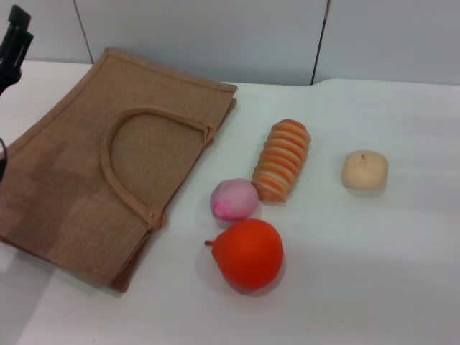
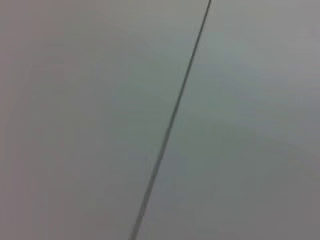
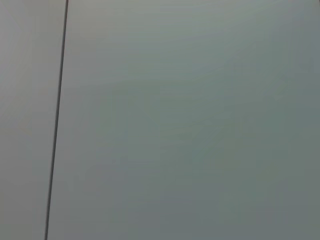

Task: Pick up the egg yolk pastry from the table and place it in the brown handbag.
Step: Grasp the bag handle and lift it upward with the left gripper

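One small cream-beige round egg yolk pastry (image 1: 364,169) sits alone on the white worktop (image 1: 374,287), right side. Between it and the flat tan burlap handbag (image 1: 79,180): ridged orange-cream bread (image 1: 282,159), pink-white ball (image 1: 233,199), orange-red fruit (image 1: 249,253). Left gripper (image 1: 13,43) at far-left edge, opening can't tell.

The egg yolk pastry (image 1: 364,169), a small pale cream bun with a tiny brown dot on top, is sitting on the white table (image 1: 374,287) at about three o'clock. The brown handbag (image 1: 79,172) is lying flat at nine o'clock, handles looped on top, seemingly closed.
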### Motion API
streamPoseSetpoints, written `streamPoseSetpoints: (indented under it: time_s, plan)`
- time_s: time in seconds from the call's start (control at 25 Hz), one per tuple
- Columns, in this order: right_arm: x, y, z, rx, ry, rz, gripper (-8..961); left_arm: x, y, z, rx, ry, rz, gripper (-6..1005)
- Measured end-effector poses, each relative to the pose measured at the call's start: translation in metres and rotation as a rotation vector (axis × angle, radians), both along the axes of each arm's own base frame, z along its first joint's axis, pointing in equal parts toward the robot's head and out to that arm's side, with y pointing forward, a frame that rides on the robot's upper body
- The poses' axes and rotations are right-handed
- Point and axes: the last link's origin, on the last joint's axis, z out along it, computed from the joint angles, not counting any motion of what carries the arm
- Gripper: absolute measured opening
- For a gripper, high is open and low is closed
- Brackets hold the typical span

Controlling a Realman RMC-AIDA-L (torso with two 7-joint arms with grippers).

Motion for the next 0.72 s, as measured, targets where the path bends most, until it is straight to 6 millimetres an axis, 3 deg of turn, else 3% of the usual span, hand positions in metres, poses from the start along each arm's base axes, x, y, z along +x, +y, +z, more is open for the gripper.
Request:
streamPoseSetpoints:
  time_s: [0.16,0.36,0.52,0.72]
  plan:
    - [0.001,0.0,0.0,0.0,-0.002,-0.002,893,0.003,0.013,0.014,-0.216,-0.101,-0.107,774]
    - [0.001,0.0,0.001,0.0,-0.003,-0.003,893,0.006,0.04,0.023,-0.556,-0.209,-0.099,766]
    - [0.001,0.0,0.001,0.001,-0.005,-0.003,893,0.014,0.062,0.02,-0.81,-0.157,-0.007,760]
    - [0.002,-0.001,0.001,0.001,-0.005,-0.006,893,0.02,0.08,0.013,-0.974,-0.008,0.168,752]
